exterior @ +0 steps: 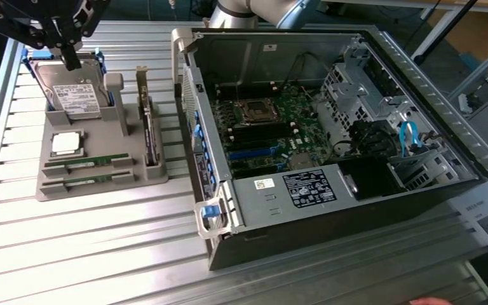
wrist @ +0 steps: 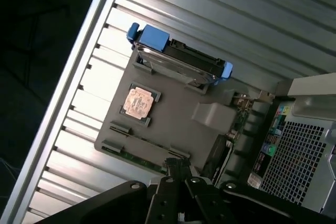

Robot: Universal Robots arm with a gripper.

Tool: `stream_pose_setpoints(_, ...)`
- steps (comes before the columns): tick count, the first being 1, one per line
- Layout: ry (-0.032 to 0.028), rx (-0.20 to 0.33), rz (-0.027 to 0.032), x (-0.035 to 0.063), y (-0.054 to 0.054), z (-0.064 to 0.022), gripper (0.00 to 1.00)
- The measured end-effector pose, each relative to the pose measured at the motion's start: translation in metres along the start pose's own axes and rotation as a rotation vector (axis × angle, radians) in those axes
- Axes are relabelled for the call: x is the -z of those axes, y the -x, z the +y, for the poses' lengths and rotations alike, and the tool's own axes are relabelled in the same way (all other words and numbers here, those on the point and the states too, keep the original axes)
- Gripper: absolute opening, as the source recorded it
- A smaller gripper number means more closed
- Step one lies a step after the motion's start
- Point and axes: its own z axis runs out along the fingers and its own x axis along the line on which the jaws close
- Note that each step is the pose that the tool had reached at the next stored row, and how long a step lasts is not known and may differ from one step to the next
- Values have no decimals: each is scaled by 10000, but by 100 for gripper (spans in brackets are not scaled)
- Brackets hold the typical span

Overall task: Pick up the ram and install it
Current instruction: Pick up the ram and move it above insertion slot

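Gripper (exterior: 70, 58) is hovering over the gray holder (exterior: 108, 145) w/ fingers together & empty, while the ram (exterior: 86, 162) is sitting edge-up in its slot beside the processor (exterior: 66, 144), prob. so it's graspable from above.

The first ram stick (exterior: 87, 162) and the second ram stick (exterior: 83, 182) are long, thin green boards with small dark chips. Each stands on its long edge in its own slot of the grey holder tray (exterior: 100, 192), on the exterior view's left. You see them parallel, just beside each other. The first sits next to the square processor (exterior: 66, 143), the second along the tray's outer edge — both untouched.
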Motion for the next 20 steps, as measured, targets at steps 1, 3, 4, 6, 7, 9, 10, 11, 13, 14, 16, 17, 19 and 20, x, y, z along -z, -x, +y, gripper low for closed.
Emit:
stream_pose_setpoints(1,4,129,6,0,0,0,10)
stream_pose_setpoints(3,13,404,19,0,0,0,10)
stream_pose_setpoints(4,17,534,24,0,0,0,10)
stream_pose_setpoints(6,26,816,38,0,0,0,10)
stream_pose_setpoints(7,30,966,44,0,0,0,10)
stream_pose_setpoints(9,40,1271,58,0,0,0,10)
stream_pose_setpoints(10,45,1425,65,0,0,0,10)
stream_pose_setpoints(11,50,1586,71,0,0,0,10)
stream_pose_setpoints(13,61,1929,87,0,0,0,10)
stream_pose_setpoints(14,67,2103,95,0,0,0,10)
stream_pose_setpoints(16,78,2457,111,0,0,0,10)
stream_pose_setpoints(17,83,2630,118,-1,0,0,10)
stream_pose_setpoints(19,98,3076,139,-1,0,0,10)
stream_pose_setpoints(20,103,3252,147,-1,0,0,10)
